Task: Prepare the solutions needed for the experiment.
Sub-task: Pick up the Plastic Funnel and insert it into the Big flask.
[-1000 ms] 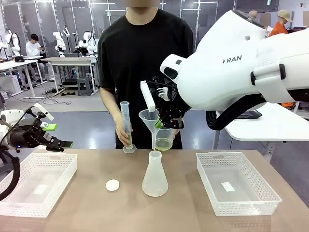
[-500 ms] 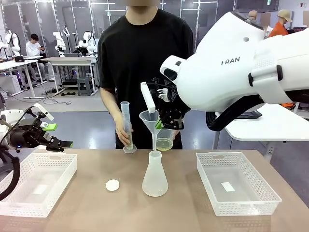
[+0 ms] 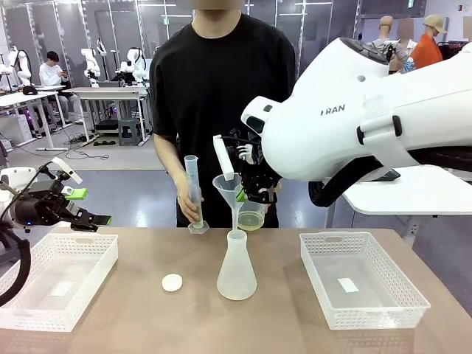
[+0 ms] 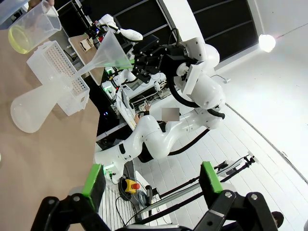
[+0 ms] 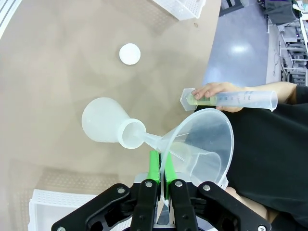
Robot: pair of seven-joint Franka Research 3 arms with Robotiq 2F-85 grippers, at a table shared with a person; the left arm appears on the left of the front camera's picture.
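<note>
Solutions (image 3: 251, 221) low in beaker (image 3: 257, 209); funnel (image 3: 228, 184) spout at flask (image 3: 237, 269) mouth.

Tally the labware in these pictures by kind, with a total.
conical flask: 1
funnel: 1
graduated cylinder: 1
beaker: 1
white baskets: 2
white round cap: 1
Total: 7

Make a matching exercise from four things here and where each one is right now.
Things:
1. funnel
2. flask
3. cylinder
4. cap

Places:
A. lying flat on the table
B. held in a person's hand
C. pinched by the right tool
D. standing upright beneath the funnel's stem

Pairs: 1-C, 2-D, 3-B, 4-A
</note>
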